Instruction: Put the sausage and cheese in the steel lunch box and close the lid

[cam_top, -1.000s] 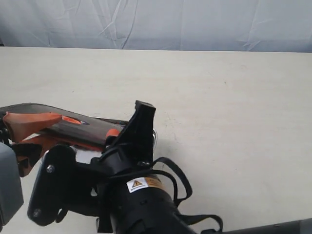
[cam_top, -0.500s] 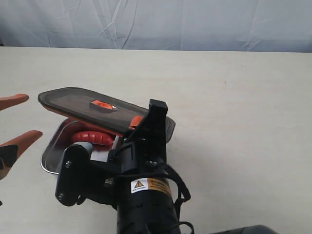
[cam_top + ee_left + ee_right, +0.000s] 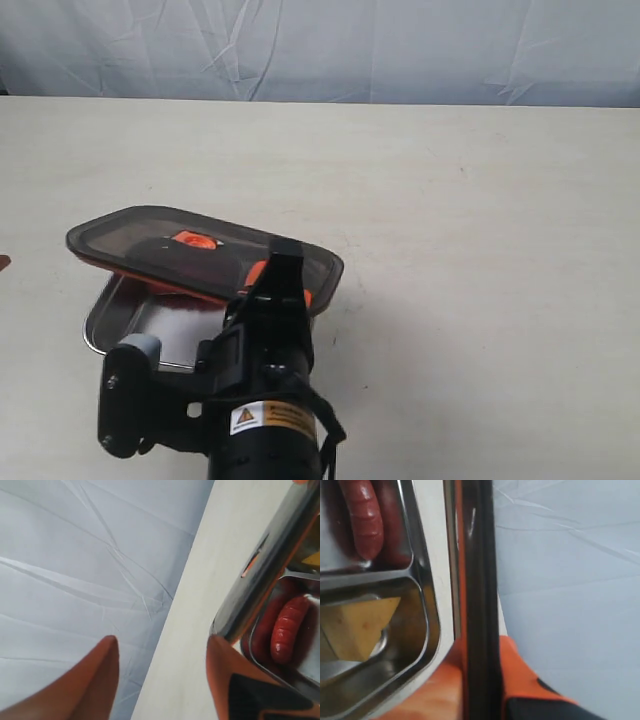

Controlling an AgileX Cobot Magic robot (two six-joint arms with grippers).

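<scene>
The dark translucent lid (image 3: 200, 250), with its orange valve (image 3: 194, 240) on top, hangs tilted over the steel lunch box (image 3: 125, 325) and covers most of it. My right gripper (image 3: 277, 275) is shut on the lid's near edge (image 3: 477, 580), one orange finger on each face (image 3: 480, 672). Inside the box (image 3: 427, 630), the red sausage (image 3: 365, 520) lies in one compartment and the yellow cheese (image 3: 360, 625) in the other. My left gripper (image 3: 162, 652) stands open and empty beside the box's corner (image 3: 250, 595). The sausage (image 3: 287, 630) shows past that corner.
The box sits on a pale table (image 3: 480, 250) with a wrinkled white backdrop (image 3: 320, 45) behind its far edge. The right arm's black wrist (image 3: 255, 400) fills the lower middle of the exterior view and hides the box's near right part.
The left gripper opened, let go of the lid and drew away left, almost out of the exterior view. The lid, held by the right gripper, settled lower over the box.
</scene>
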